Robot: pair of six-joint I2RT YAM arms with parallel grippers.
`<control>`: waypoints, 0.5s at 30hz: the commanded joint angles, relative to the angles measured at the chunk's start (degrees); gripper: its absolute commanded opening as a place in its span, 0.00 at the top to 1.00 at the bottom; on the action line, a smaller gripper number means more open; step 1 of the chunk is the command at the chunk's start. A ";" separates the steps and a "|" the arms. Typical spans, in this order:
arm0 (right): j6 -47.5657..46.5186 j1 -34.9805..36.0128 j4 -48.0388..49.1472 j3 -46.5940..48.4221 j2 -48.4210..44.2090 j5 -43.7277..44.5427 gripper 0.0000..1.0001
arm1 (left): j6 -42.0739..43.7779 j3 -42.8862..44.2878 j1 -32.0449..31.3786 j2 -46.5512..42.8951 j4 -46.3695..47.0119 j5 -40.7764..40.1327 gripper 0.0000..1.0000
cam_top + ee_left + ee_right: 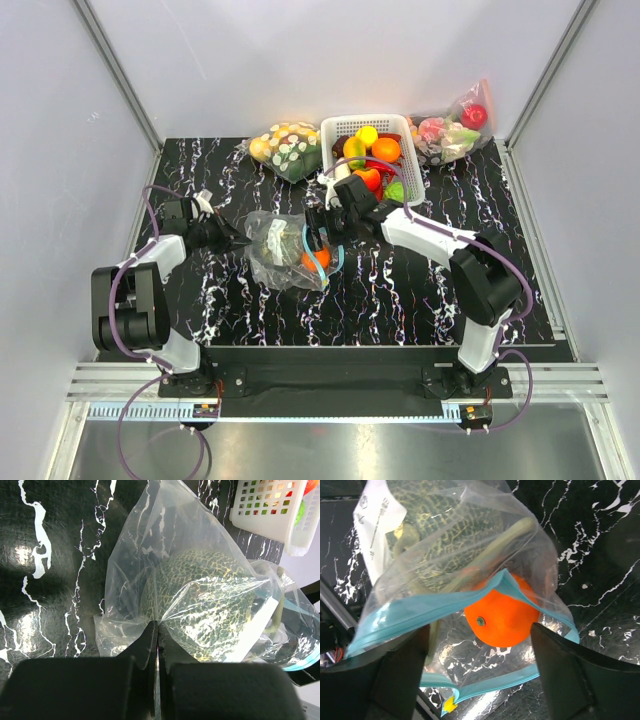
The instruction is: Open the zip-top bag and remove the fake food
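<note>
White basket (328,140); spotted bag (285,148); perhaps apple bag (450,132).

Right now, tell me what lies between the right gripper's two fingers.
In the right wrist view, the teal-edged mouth of the zip-top bag gapes between the fingers of the open right gripper, with an orange fruit sitting in it.

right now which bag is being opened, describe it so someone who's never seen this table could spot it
On the black marbled table, look in front of the white basket, between the two arms. The clear bag holds a netted green melon and an orange. Unlike the two bags at the back, its teal zip mouth gapes open and the left pincer pinches it.
</note>
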 commanded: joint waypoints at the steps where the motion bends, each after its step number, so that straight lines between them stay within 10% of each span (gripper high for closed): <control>1: -3.26 0.57 0.34 1.09 1.26 2.51 0.06 | 0.46 0.14 0.31 0.36 2.38 1.54 1.00; 15: -4.58 4.34 -1.15 6.01 7.86 7.69 0.05 | 0.72 0.14 0.31 0.89 2.38 2.33 1.00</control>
